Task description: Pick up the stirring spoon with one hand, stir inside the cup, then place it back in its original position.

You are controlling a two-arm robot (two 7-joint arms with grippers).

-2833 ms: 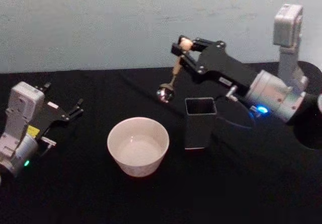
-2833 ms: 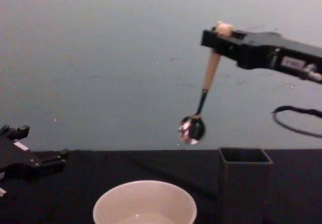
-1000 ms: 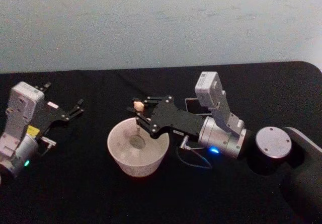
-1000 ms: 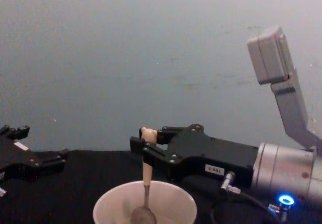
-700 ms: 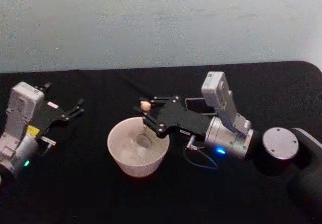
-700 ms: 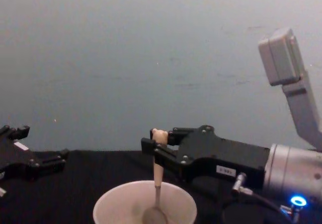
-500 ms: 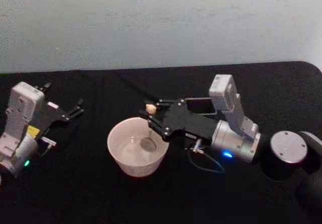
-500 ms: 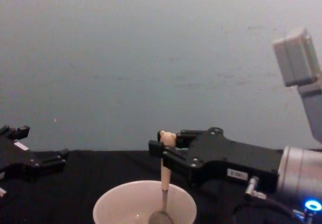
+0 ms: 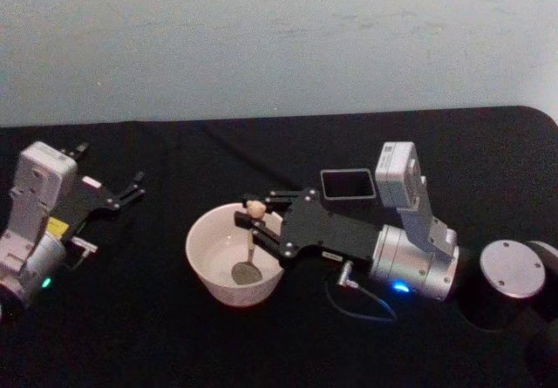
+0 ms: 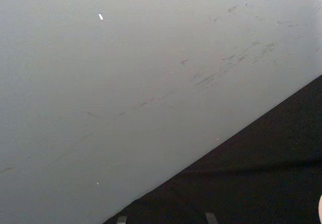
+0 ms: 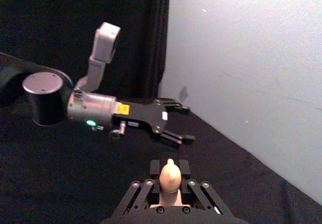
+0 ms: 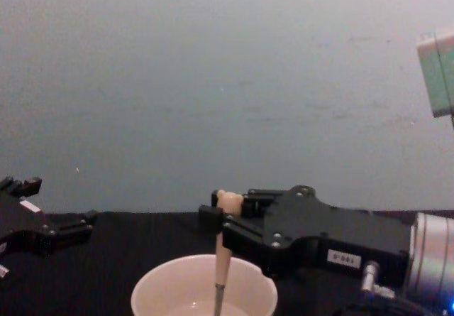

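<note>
1. Over the cup, in the head view, the right gripper hangs with its jaws pinched narrow on the bear-head end of the stirring spoon. The cream handle slants down inside the cup. The silvery bowl lies low in the cup, toward the side nearest the robot.
2. Behind the cup and off to its right, the dark grey holder stands upright with its square mouth open, apart from the cup. The right arm's black body passes just in front of it.
3. Well to the left of the cup, the left gripper hangs above the black table. Its fingers are spread wide and hold nothing.
4. From the left wrist, a pale wall meets a wedge of the black table.
5. From the right wrist, the stirring spoon shows as its bear head, clamped tight between the right gripper's fingers. Farther off, the left gripper hangs above the table beside the wall, its two fingers wide apart.
6. From the chest, the right gripper sits just above the cup's rim. The stirring spoon stands nearly upright from it, down into the cup. Far to the cup's left, the left gripper hangs open.
</note>
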